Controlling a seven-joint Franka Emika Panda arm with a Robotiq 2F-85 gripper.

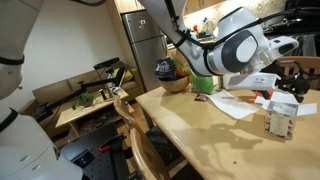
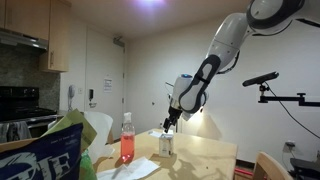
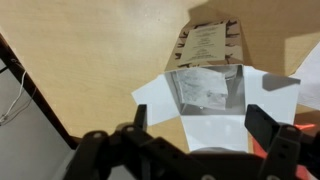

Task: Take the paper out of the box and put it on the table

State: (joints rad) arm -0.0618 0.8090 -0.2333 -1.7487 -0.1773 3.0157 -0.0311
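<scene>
The box (image 3: 208, 45) stands on the light-wood table (image 3: 90, 60) with its white top flaps spread open. Inside it lies the white paper (image 3: 205, 90), seen only in the wrist view. My gripper (image 3: 203, 125) is open and empty, with a finger on either side of the box's opening, just above it. In both exterior views the gripper (image 1: 283, 97) (image 2: 170, 125) hangs tilted over the box (image 1: 280, 121) (image 2: 166, 144), near the table's edge (image 1: 190, 120).
A larger flat white sheet (image 1: 232, 104) (image 2: 130, 168) lies beside the box. A pink spray bottle (image 2: 126, 140) stands nearby. A bowl (image 1: 172, 82) and a green item (image 1: 203, 85) sit at the far end. A chip bag (image 2: 40, 150) fills the foreground. A low cluttered desk (image 1: 90, 102) stands beyond the chair (image 1: 135, 125).
</scene>
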